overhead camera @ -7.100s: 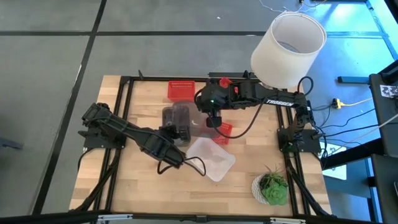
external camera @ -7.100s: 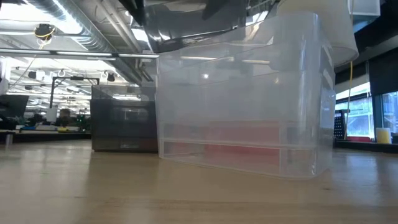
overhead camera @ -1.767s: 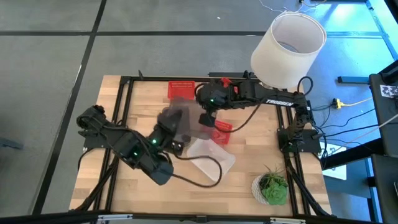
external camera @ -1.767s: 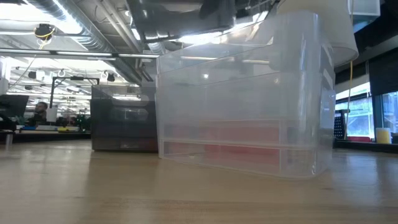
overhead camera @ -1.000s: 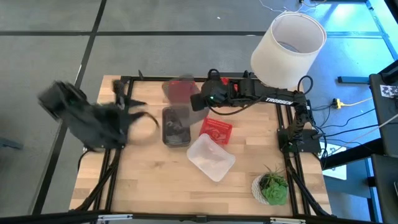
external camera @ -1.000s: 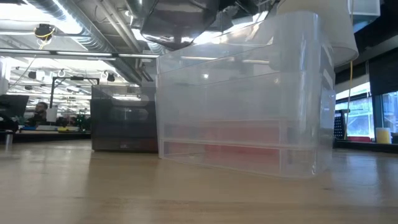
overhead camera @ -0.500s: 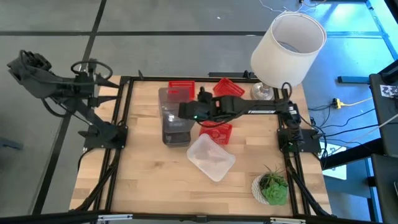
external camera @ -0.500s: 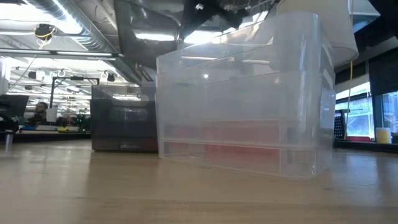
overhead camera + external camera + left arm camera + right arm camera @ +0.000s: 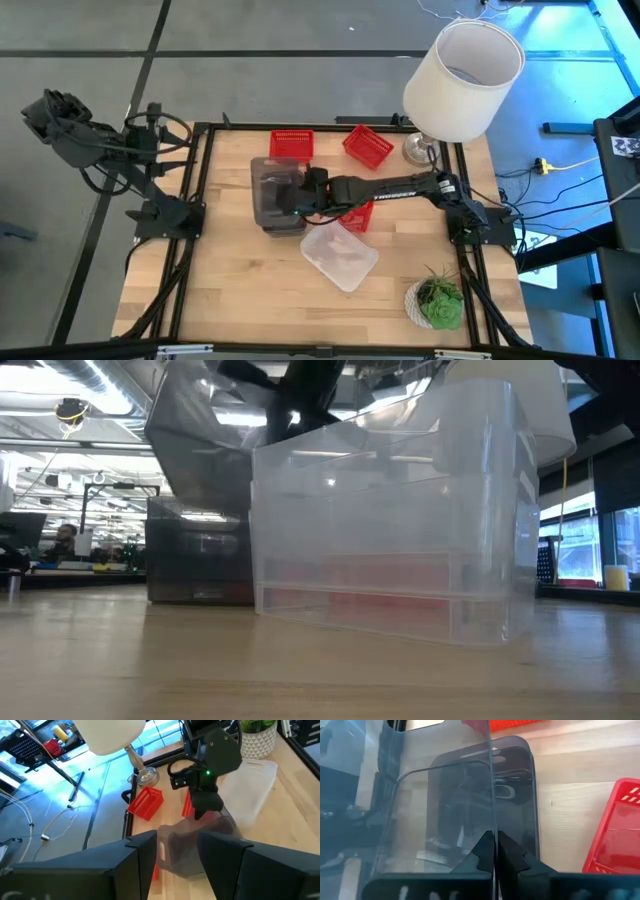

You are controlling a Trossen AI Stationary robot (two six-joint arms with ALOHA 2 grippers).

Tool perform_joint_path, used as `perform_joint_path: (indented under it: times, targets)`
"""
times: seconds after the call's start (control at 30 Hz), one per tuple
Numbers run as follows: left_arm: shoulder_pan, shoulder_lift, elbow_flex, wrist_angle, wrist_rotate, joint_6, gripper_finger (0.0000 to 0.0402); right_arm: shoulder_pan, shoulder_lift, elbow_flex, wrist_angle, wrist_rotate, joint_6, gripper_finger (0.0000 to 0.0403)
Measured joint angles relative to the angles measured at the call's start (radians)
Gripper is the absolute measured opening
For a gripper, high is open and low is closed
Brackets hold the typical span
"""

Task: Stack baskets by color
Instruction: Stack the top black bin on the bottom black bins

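We're in a robotics lab/open workspace. Exposed ceiling ducts [image 9: 110,400], far desks w/ gear [image 9: 60,560], cables [image 9: 560,200] on the floor.

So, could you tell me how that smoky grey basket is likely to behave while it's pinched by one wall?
The held grey basket probably stays rigid: its wall looks straight in the right pincer. It seems light, hanging from one thin edge. It hangs tilted above the grey basket on the table, so it may swing.

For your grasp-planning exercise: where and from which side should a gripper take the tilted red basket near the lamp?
Probably by one wall of its rim, coming from above. The red basket lies apart from the others with its open mouth up, so a thin mesh wall would likely fit between two fingers. The lamp crowds its right side, so its left wall looks freer.
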Motion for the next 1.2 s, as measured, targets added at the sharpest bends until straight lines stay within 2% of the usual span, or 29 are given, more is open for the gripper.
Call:
perform_joint_path:
  times: [0.27, 0.4, 0.83, 1.2]
  targets:
    - [0.0, 0.0, 0.0, 0.001, 0.011, 0.032, 0.0133, 0.018, 0.027, 0.0, -0.028, 0.026, 0.037, 0.0002]
    - [0.0, -0.005, 0.0, 0.0, 0.021, 0.034, 0.0133, 0.032, 0.026, 0.0, -0.074, 0.085, 0.055, 0.0002]
    - [0.0, -0.035, 0.0, 0.0, 0.037, 0.033, 0.0133, 0.037, 0.042, 0.0, -0.126, 0.078, 0.1, 0.0001]
    - [0.0, -0.044, 0.0, 0.0, 0.039, 0.041, 0.0133, 0.03, 0.103, 0.0, 0.014, 0.05, 0.05, 0.0001]
